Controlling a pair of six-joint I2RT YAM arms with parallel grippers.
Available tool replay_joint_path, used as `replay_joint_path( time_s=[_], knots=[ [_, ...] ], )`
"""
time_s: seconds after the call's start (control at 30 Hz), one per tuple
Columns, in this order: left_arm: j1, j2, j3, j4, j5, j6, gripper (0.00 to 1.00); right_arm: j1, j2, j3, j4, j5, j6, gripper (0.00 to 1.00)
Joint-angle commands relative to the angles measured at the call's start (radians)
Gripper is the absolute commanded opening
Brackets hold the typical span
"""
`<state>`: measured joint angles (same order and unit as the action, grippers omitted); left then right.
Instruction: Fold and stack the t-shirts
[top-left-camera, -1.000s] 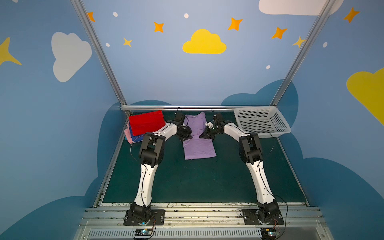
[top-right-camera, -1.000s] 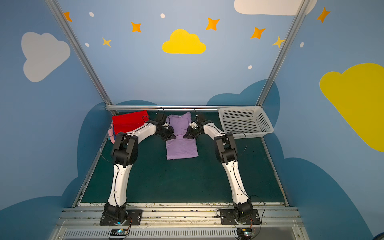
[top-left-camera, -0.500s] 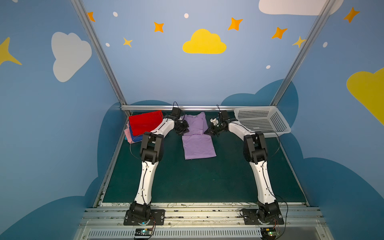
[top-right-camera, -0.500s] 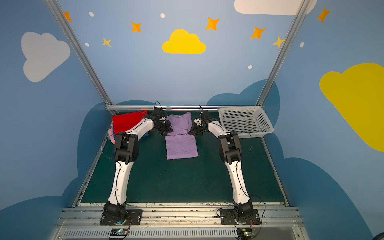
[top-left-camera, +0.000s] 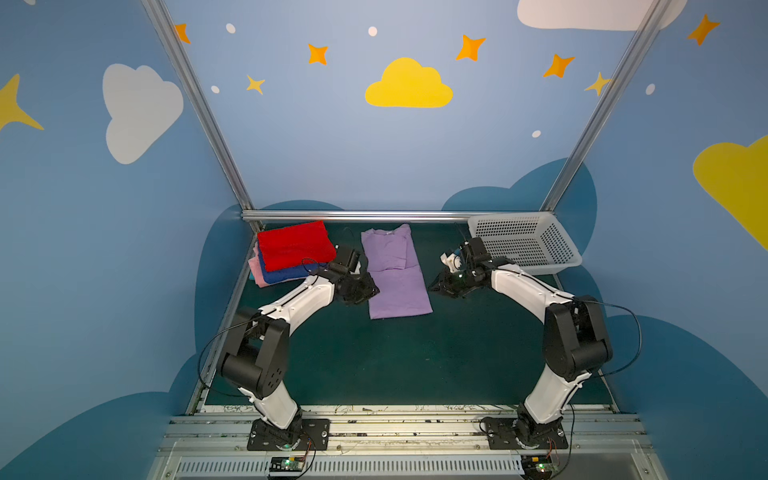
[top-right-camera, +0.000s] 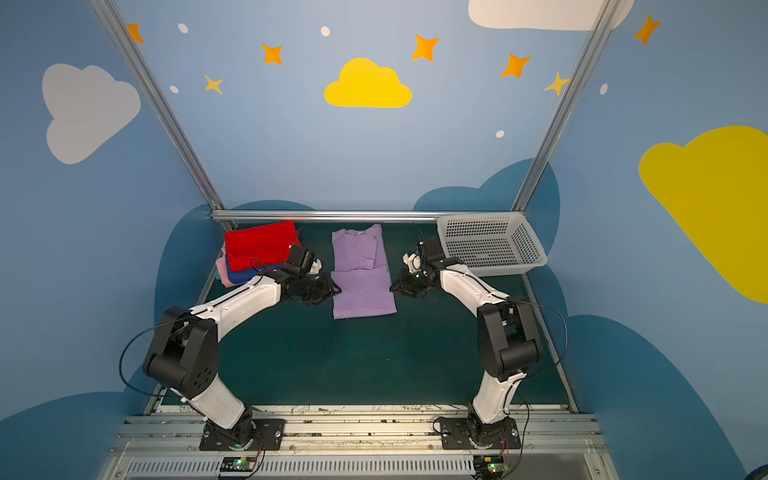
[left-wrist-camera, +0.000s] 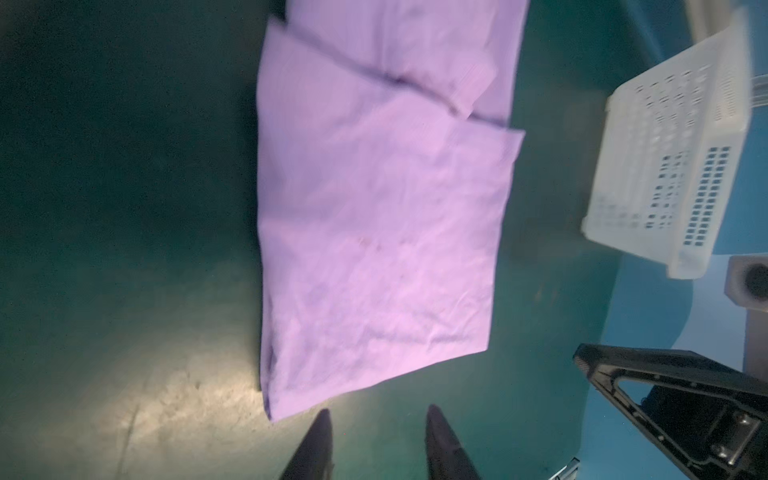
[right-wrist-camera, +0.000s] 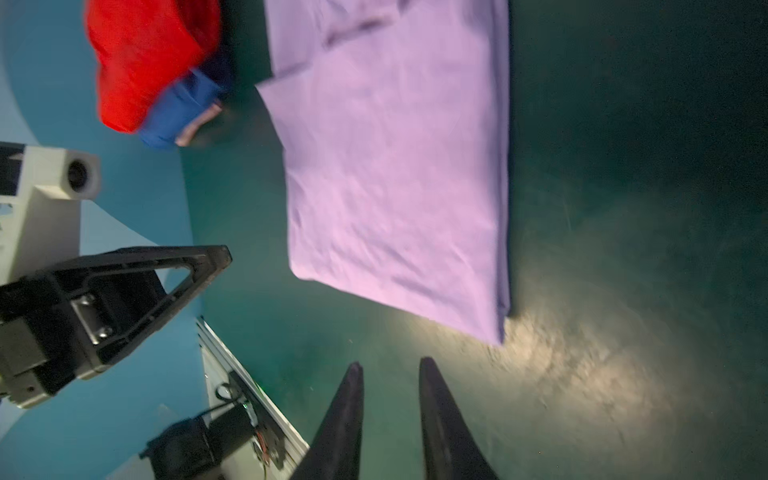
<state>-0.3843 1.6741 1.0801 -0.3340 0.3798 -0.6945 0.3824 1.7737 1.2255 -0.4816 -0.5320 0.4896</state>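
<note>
Now my left tool and right tool both gape, holding nothing.
Between them the lavender purple cloth t-shirt lies flat, sides folded in, on the dark green desk, touching neither. At back left, one stack of four: red cloth t-shirt over royal blue cloth t-shirt over pink cloth t-shirt over teal cloth t-shirt, just beside my left wrist. At back right, one white perforated plastic basket. Five shirts altogether.

You see a lavender purple cloth t-shirt, a red cloth t-shirt, a royal blue cloth t-shirt, a pink cloth t-shirt and a teal cloth t-shirt. Your table mat is dark green; the white plastic basket is perforated.
</note>
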Motion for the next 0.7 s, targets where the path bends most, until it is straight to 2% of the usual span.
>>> replay_joint_path(
  time_s=[0.0,0.23,0.4,0.53,0.67],
  knots=[
    [-0.019,0.011,-0.111,0.138,0.02,-0.078,0.48,0.004,-0.016,-0.092,0.022,-0.002,-0.003,0.3],
    [-0.058,0.074,-0.168,0.207,0.029,-0.118,0.51,0.001,0.042,-0.135,0.079,-0.011,0.013,0.49],
    [-0.059,0.086,-0.166,0.205,0.011,-0.119,0.52,-0.004,0.113,-0.104,0.111,-0.026,0.021,0.52],
    [-0.057,0.118,-0.159,0.206,0.011,-0.115,0.44,-0.013,0.166,-0.092,0.165,-0.043,0.048,0.39],
    [-0.056,0.149,-0.161,0.224,0.014,-0.123,0.28,-0.021,0.202,-0.092,0.217,-0.046,0.056,0.21]
  ],
)
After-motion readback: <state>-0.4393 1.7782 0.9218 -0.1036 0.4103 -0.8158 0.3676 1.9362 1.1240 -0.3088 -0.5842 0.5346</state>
